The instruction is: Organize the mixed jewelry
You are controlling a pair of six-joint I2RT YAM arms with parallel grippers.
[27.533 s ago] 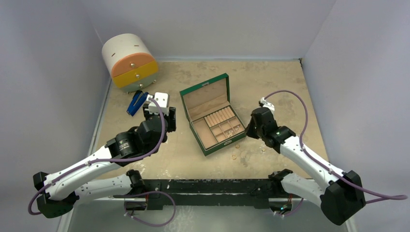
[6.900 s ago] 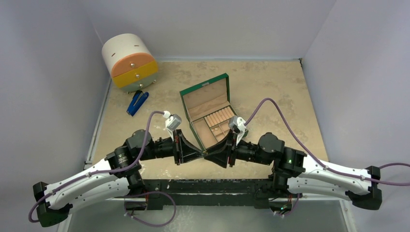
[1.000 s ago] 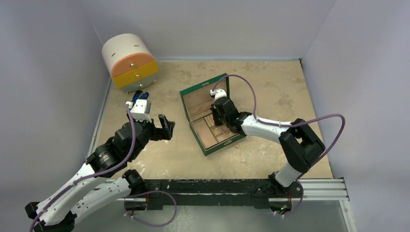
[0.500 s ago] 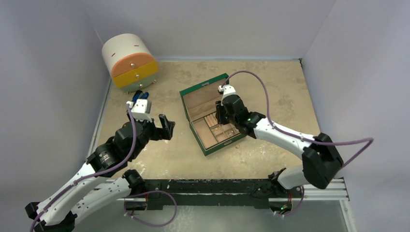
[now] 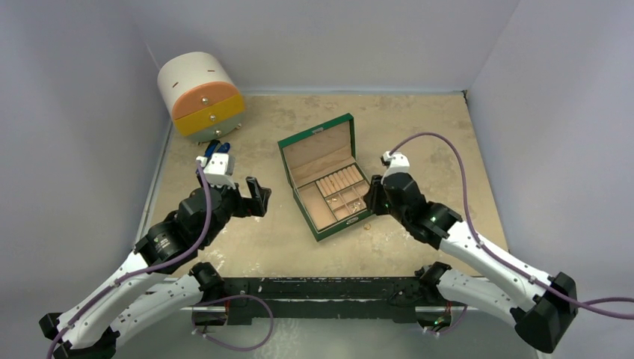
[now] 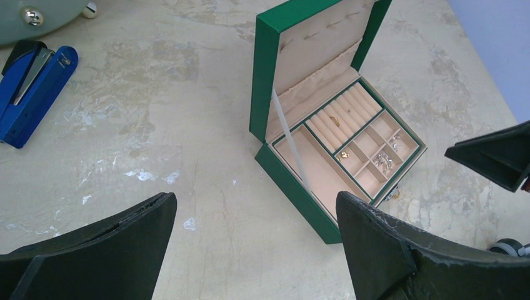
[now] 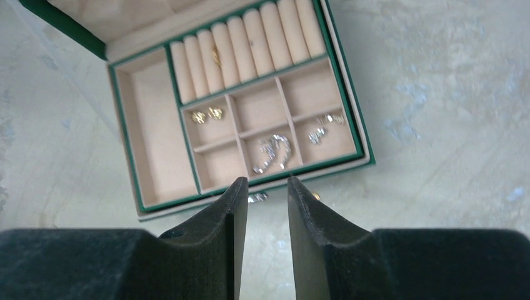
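Mixed jewelry lies mostly inside the open green box in the middle of the worktop, and there it is already separated by kind. A gold ring is pushed between the ring rolls, which I suppose grip it softly, two gold earrings share one small compartment, and the silver pieces occupy the compartments nearer to the front right corner. The lid stands open behind, so all compartments are reachable from above. One thing is not yet put in, a gold piece on the worktop just beside the front wall of the box. The right end effector hangs over this front wall with its fingers only a little apart and nothing between them (a narrow gap suits such tiny things), so I judge it is placed for picking this gold piece. The left end effector is held well apart from the box, on its left side, opened fully and empty; probably it is kept there in order not to block the other arm.
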